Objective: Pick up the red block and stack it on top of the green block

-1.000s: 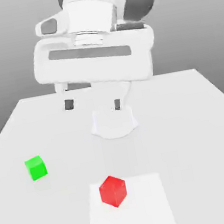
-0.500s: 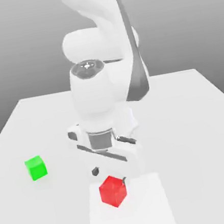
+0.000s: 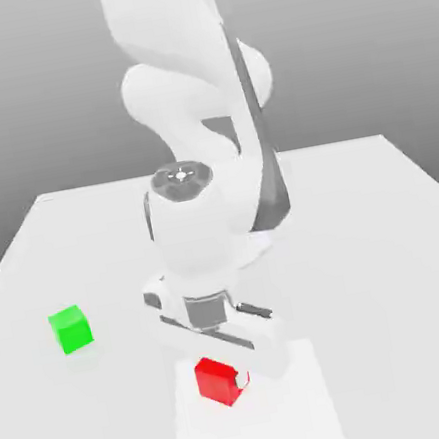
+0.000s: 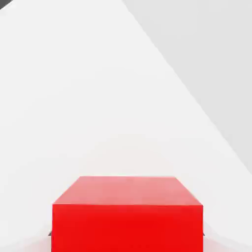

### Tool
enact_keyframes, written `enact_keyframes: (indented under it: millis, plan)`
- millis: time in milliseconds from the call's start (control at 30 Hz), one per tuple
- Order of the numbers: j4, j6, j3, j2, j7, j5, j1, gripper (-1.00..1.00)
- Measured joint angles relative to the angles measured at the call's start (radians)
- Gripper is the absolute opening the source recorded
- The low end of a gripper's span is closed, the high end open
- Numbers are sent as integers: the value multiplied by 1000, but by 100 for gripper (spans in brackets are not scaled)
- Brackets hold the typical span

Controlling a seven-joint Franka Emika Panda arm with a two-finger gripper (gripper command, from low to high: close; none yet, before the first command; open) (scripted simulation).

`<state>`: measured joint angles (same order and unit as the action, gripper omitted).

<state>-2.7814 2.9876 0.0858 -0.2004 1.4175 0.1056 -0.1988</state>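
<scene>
White tabletop (image 3: 369, 238): bears a paler square mat (image 3: 300, 423).
White arm's two-finger gripper (image 3: 222, 373): lowered onto the mat, closed narrow on the small bright red cube (image 3: 216, 381).
Small bright green cube (image 3: 70, 329): well apart, toward the exterior view's left.
Progress: grasp made; lift, carry and stacking remain.
</scene>
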Motion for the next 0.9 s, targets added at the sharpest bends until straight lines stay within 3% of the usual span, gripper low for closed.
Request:
enact_keyframes:
  millis: [400, 633, 900]
  plan:
    - [-40, -188, 27, 222, -48, -95, -17, -100]
    - [-74, -232, -63, 294, 209, -11, -233, -100]
    - [-114, -277, -175, 384, 470, 22, -436, -100]
